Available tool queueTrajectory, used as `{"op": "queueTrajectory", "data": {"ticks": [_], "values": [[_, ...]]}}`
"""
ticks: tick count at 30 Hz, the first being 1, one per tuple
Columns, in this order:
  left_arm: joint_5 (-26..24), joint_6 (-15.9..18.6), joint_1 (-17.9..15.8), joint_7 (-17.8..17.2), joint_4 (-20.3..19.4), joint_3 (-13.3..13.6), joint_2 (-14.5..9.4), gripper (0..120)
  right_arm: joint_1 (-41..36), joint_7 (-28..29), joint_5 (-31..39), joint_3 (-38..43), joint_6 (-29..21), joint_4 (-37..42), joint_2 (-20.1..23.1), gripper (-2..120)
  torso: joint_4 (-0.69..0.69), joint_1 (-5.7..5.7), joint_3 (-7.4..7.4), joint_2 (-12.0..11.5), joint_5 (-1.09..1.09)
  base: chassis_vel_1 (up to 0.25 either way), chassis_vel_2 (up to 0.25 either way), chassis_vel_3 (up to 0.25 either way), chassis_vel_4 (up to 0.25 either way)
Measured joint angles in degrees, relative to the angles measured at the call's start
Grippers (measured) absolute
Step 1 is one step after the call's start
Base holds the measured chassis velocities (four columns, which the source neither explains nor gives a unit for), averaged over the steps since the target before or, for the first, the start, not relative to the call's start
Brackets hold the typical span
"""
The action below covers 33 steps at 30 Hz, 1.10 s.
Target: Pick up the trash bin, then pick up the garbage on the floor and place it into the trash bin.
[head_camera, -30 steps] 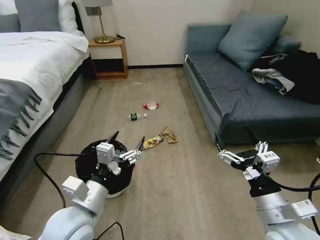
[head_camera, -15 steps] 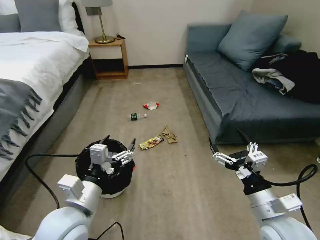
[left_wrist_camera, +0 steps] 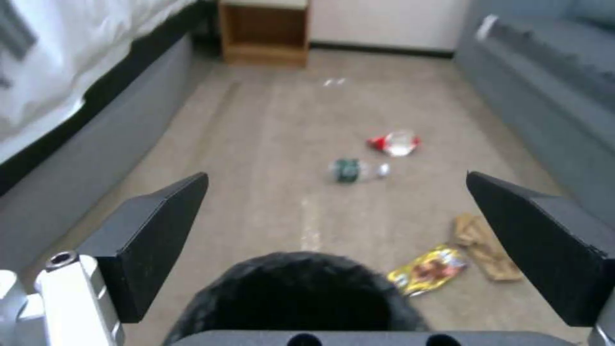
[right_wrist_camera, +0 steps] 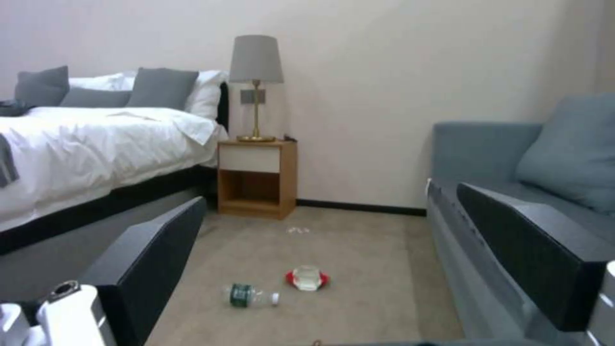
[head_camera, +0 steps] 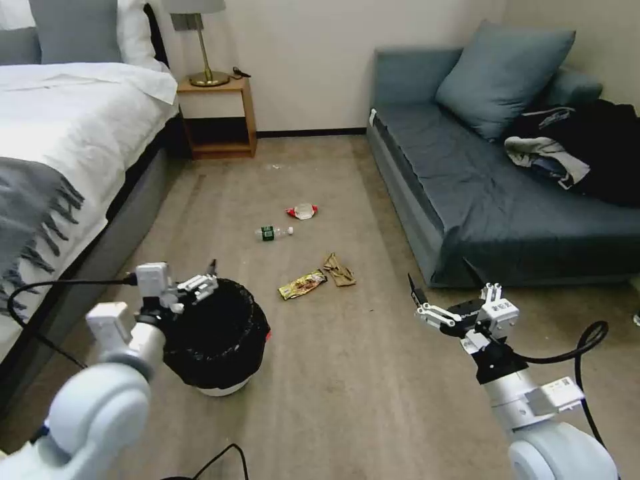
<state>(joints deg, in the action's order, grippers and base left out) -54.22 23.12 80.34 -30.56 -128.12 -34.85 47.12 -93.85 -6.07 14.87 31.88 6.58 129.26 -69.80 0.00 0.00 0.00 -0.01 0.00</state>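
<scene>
Black-lined, the trash bin sits just beside your left gripper, jaws spread wide. Your right gripper hangs open, well apart from the garbage.

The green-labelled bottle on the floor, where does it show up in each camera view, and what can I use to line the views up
Head view: the bottle lies mid-carpet, between bed and sofa, beyond the trash bin.
Left wrist view: the bottle lies on the carpet between the open fingers, past the bin's rim.
Right wrist view: the bottle lies low on the carpet, between the open fingers.
Shared landmark: the red-and-white packet just beyond it.
</scene>
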Motion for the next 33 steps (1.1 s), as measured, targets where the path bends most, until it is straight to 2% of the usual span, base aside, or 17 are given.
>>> {"op": "queueTrajectory", "data": {"ticks": [4, 6, 7, 9, 15, 20, 26, 28, 33], "values": [[-3.8, 1.2, -2.2, -1.9, 3.1, 0.1, -1.3, 100, 0.3, -0.1, 0.0, -0.4, 0.1, -0.8, 0.3, 100, 0.00, 0.00, 0.00, 0.0, -0.01, 0.000, 0.000, 0.000, 0.000], [-12.6, 2.6, -4.5, -6.8, 5.4, 1.1, -2.3, 100, 0.6, -0.1, 0.0, -0.6, 0.1, -1.5, 0.5, 100, 0.00, 0.00, 0.00, 0.0, -0.01, 0.000, 0.000, 0.000, 0.000], [-12.6, 2.6, -4.5, -6.8, 5.4, 1.1, -2.3, 100, 0.6, -0.1, 0.0, -0.6, 0.1, -1.5, 0.5, 100, 0.00, 0.00, 0.00, 0.0, -0.01, 0.000, 0.000, 0.000, 0.000], [-17.5, 4.4, -5.9, -8.9, 8.0, 2.0, -3.0, 100, 0.9, -0.1, 0.0, -1.0, 0.2, -2.0, 0.5, 100, 0.00, 0.00, 0.00, 0.0, 0.00, 0.000, 0.000, 0.000, 0.000], [-20.7, 7.0, -7.8, -9.9, 12.7, 4.7, -4.2, 100, 1.9, -0.3, 0.0, -2.0, 0.3, -3.6, 0.4, 100, 0.00, 0.00, 0.00, 0.0, 0.00, 0.000, 0.000, 0.000, 0.000], [-20.8, 8.7, -9.2, -11.1, 15.7, 6.7, -4.1, 100, 2.8, -0.4, -0.1, -2.8, 0.4, -5.5, 0.3, 100, 0.00, 0.00, 0.00, 0.0, 0.00, 0.000, 0.000, 0.000, 0.000], [-20.7, 9.6, -10.2, -12.3, 18.4, 8.0, -4.1, 100, 3.7, -0.4, -0.1, -3.3, 0.5, -6.6, 0.5, 100, 0.01, 0.00, 0.00, 0.0, -0.01, 0.000, 0.000, 0.000, 0.000], [-21.7, 11.1, -11.6, -14.4, 20.4, 8.6, -4.0, 100, 4.6, -0.3, 0.0, -3.6, 0.5, -7.7, 0.7, 100, 0.00, 0.00, 0.00, 0.0, 0.00, 0.000, 0.000, 0.000, 0.000], [-22.6, 12.1, -12.7, -15.2, 22.8, 9.2, -3.6, 100, 5.4, -0.2, 0.1, -4.2, 0.5, -8.6, 0.9, 100, 0.00, 0.00, 0.00, 0.0, 0.00, 0.000, 0.000, 0.000, 0.000]]}}
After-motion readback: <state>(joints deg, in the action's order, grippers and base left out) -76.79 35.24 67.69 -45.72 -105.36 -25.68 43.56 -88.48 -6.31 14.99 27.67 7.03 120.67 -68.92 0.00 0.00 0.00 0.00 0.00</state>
